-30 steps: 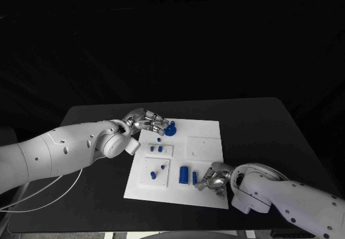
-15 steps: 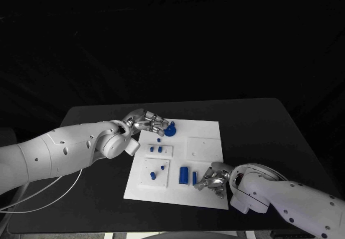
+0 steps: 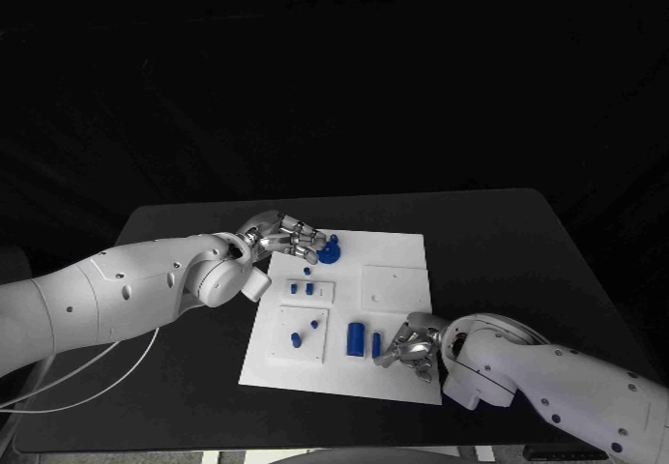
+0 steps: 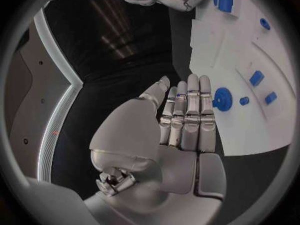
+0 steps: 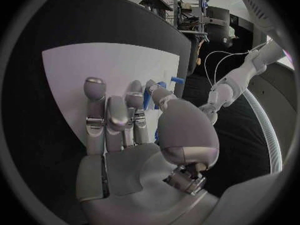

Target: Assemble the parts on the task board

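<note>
Left robot hand [image 3: 289, 237], fingers straight, pressed together, empty, beside round blue gear part [image 3: 331, 255] at 12 o'clock of white rectangular task board [image 3: 394, 290]. Right robot hand [image 3: 406, 346] at 5 o'clock beside blue bar parts [image 3: 357, 338]; grip: cannot tell.

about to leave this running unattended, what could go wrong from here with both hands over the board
1. The right hand sits right beside the two upright blue bars at the near edge of the task board; a stray finger could tip them.
2. The left hand has its fingers above the round blue gear, without a clear grip; it may push it aside.
</note>
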